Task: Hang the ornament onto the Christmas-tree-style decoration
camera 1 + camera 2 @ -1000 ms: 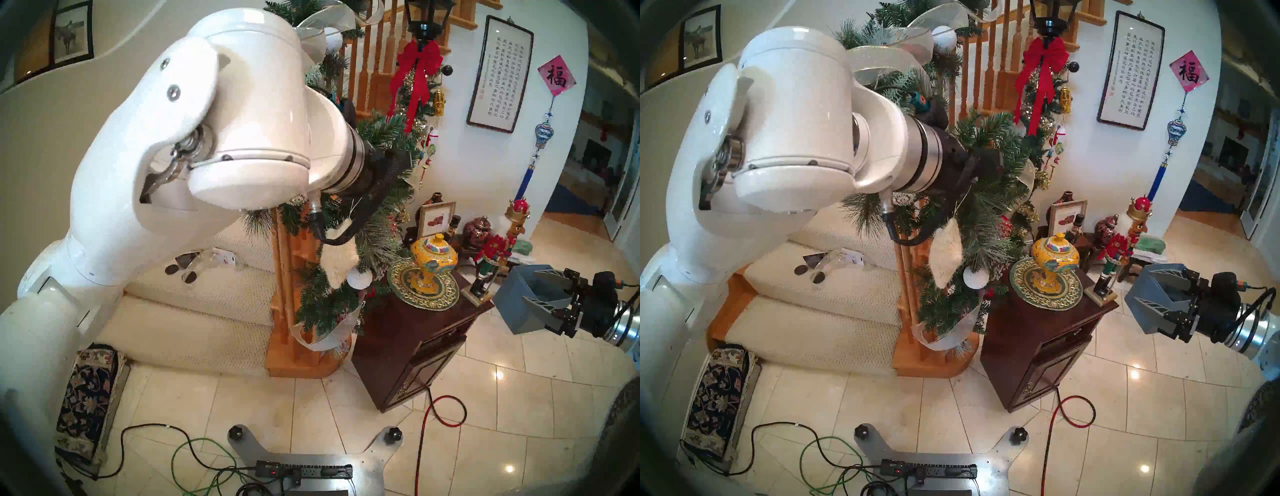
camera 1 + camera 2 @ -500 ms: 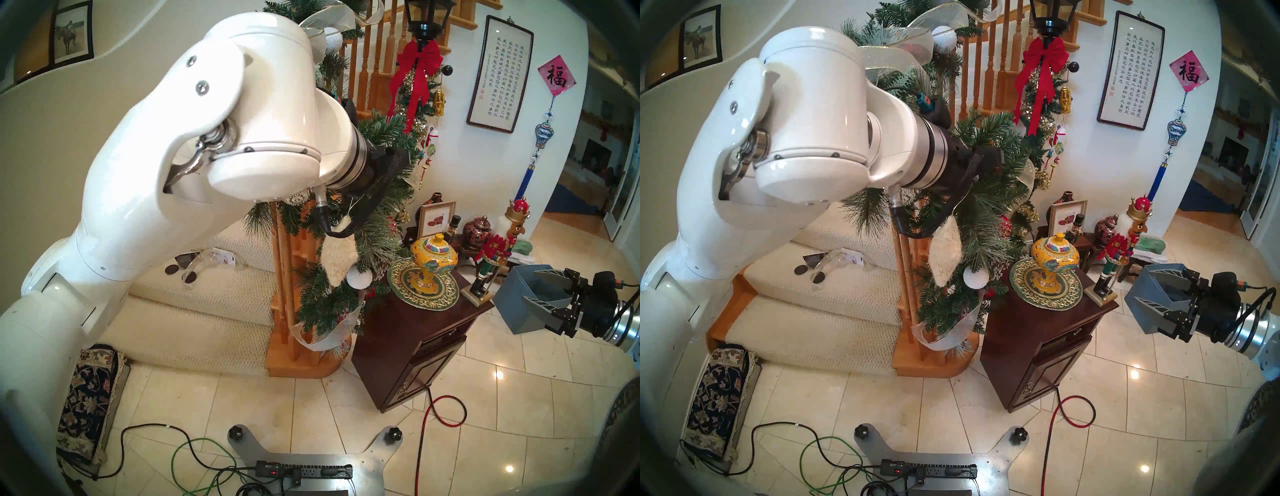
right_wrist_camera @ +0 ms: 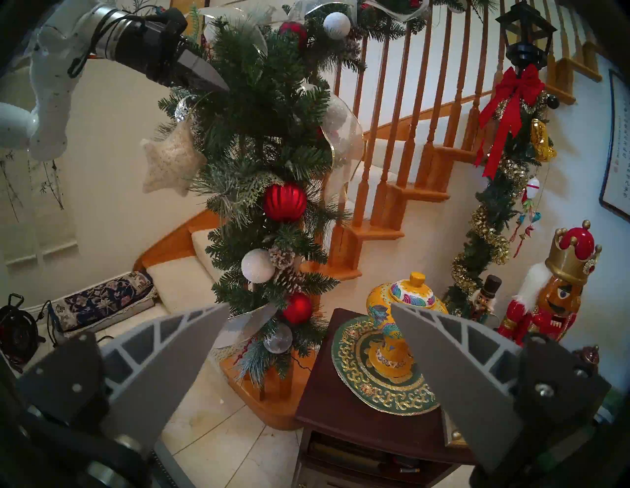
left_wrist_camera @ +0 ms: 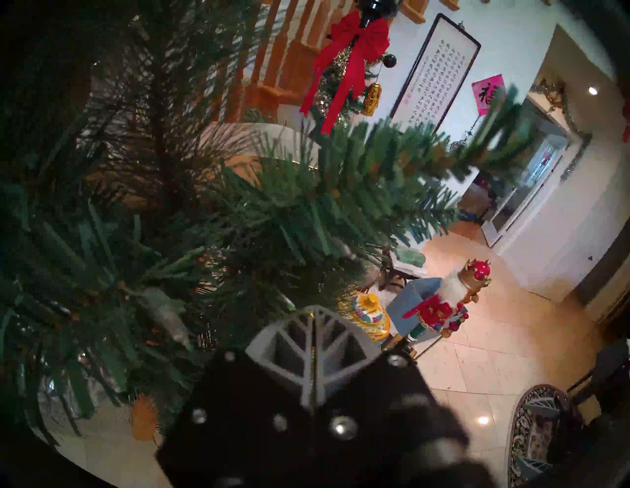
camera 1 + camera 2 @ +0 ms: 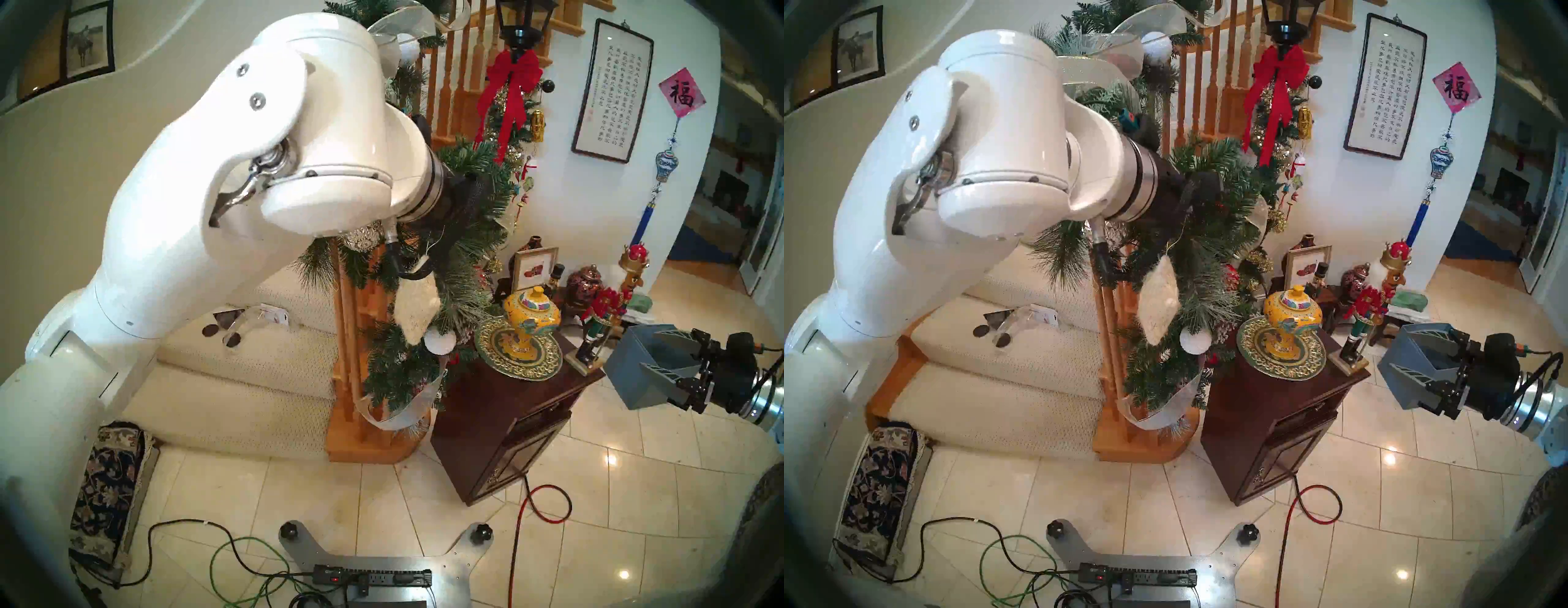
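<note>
Fingers of the left gripper point(image 4: 315, 315) press together on the gold string point(image 5: 1175, 244), buried in the garland point(image 3: 266, 136). Star ornament point(image 3: 172, 163) dangles straight below them against the needles. Right gripper point(image 3: 308, 344), spread wide, holds nothing and sits well apart.

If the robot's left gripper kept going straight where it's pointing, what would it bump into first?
Probably the green garland: the left gripper is shut, its tip already among the needles, though depth is hard to judge.
</note>
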Tool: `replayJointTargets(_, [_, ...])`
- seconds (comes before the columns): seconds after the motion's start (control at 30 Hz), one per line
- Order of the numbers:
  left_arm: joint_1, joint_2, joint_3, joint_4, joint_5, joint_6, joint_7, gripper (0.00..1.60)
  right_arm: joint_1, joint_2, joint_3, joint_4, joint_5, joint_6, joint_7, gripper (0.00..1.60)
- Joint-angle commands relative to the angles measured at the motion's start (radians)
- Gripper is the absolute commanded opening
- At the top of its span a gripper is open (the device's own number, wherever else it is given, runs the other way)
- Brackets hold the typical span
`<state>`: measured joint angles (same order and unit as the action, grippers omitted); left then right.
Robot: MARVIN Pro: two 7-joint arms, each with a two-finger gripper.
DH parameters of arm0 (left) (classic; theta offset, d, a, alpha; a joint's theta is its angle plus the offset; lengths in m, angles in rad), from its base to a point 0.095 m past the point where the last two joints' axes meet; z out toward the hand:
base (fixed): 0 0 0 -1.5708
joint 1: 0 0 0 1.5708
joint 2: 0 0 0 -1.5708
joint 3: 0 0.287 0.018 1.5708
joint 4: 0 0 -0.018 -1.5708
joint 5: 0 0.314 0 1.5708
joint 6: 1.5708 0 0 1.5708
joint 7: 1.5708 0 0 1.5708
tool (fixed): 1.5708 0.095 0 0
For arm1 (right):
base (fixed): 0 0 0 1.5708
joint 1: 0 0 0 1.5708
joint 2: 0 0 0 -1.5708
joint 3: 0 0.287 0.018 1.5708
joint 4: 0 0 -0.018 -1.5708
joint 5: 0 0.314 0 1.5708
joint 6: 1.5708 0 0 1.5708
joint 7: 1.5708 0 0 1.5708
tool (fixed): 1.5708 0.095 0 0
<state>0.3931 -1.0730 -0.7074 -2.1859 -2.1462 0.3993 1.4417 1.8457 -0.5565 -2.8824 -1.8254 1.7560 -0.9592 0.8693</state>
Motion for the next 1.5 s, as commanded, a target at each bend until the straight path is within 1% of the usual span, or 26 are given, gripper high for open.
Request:
replayJointTargets(0.0, [-0.027,0.025,-0.023,-0.026,0.014,-0.003,0.031,0.0,0.004,0.002,0.003,-0.002,-0.002,-0.001,0.105,1.6])
replayJointTargets(0.03, [-0.026,0.03,-0.025,-0.029,0.014,-0.003,0.031,0.0,0.005,0.002,0.003,-0.001,-0.001,-0.001,0.11,1.6])
replayJointTargets(0.07, [-0.024,0.035,-0.026,-0.033,0.014,-0.004,0.032,0.0,0.004,0.002,0.003,-0.003,-0.004,-0.001,0.098,1.6])
replayJointTargets(0.1, [-0.022,0.041,-0.029,-0.037,0.013,-0.005,0.033,0.0,0.005,0.002,0.003,0.0,0.002,-0.001,0.12,1.6])
replayJointTargets(0.13, [-0.021,0.047,-0.031,-0.042,0.012,-0.006,0.034,0.0,0.004,0.002,0.003,-0.003,-0.004,-0.001,0.096,1.6])
replayJointTargets(0.17, [-0.019,0.052,-0.033,-0.047,0.011,-0.006,0.034,0.0,0.004,0.002,0.003,-0.001,-0.001,-0.001,0.108,1.6])
replayJointTargets(0.3, [-0.013,0.071,-0.036,-0.062,0.008,-0.008,0.036,0.0,0.004,0.002,0.003,-0.003,-0.004,-0.001,0.099,1.6])
replayJointTargets(0.4, [-0.009,0.085,-0.037,-0.07,0.006,-0.012,0.04,0.0,0.005,0.002,0.003,-0.001,-0.001,-0.001,0.111,1.6])
replayJointTargets(0.43, [-0.006,0.09,-0.037,-0.071,0.005,-0.014,0.041,0.0,0.004,0.002,0.003,-0.002,-0.004,-0.001,0.101,1.6])
replayJointTargets(0.53, [-0.001,0.102,-0.037,-0.071,0.002,-0.021,0.042,0.0,0.005,0.002,0.003,-0.001,-0.002,-0.001,0.109,1.6])
replayJointTargets(0.57, [0.001,0.105,-0.037,-0.069,0.001,-0.022,0.042,0.0,0.004,0.002,0.003,-0.002,-0.004,-0.001,0.101,1.6])
replayJointTargets(0.67, [0.005,0.114,-0.036,-0.069,-0.001,-0.028,0.042,0.0,0.005,0.002,0.003,0.0,0.001,-0.001,0.12,1.6])
replayJointTargets(0.7, [0.006,0.117,-0.036,-0.07,-0.001,-0.03,0.042,0.0,0.004,0.002,0.003,-0.004,-0.007,-0.001,0.09,1.6])
replayJointTargets(0.73, [0.007,0.119,-0.035,-0.071,-0.002,-0.03,0.042,0.0,0.004,0.002,0.003,-0.002,-0.003,-0.001,0.106,1.6])
replayJointTargets(0.83, [0.011,0.126,-0.032,-0.073,-0.003,-0.034,0.042,0.0,0.005,0.002,0.003,-0.001,-0.001,-0.001,0.114,1.6])
replayJointTargets(0.87, [0.012,0.128,-0.032,-0.073,-0.004,-0.035,0.042,0.0,0.004,0.002,0.003,-0.003,-0.006,-0.001,0.095,1.6])
replayJointTargets(0.93, [0.013,0.131,-0.03,-0.074,-0.004,-0.037,0.042,0.0,0.005,0.002,0.003,0.0,-0.001,-0.001,0.115,1.6])
replayJointTargets(0.97, [0.013,0.132,-0.03,-0.074,-0.004,-0.038,0.042,0.0,0.004,0.002,0.003,-0.002,-0.004,-0.001,0.102,1.6])
replayJointTargets(1.03, [0.013,0.134,-0.029,-0.075,-0.004,-0.04,0.042,0.0,0.005,0.002,0.003,0.0,-0.001,-0.001,0.115,1.6])
replayJointTargets(1.07, [0.013,0.134,-0.028,-0.075,-0.004,-0.041,0.042,0.0,0.004,0.002,0.003,-0.004,-0.007,-0.001,0.091,1.6])
replayJointTargets(1.1, [0.013,0.135,-0.028,-0.075,-0.004,-0.042,0.042,0.0,0.005,0.002,0.003,0.0,0.0,-0.001,0.12,1.6])
replayJointTargets(1.2, [0.012,0.136,-0.027,-0.076,-0.005,-0.043,0.042,0.0,0.004,0.002,0.003,-0.003,-0.006,-0.001,0.097,1.6])
replayJointTargets(1.47, [0.008,0.138,-0.022,-0.075,-0.011,-0.044,0.042,0.0,0.005,0.002,0.003,-0.001,-0.004,-0.001,0.109,1.6])
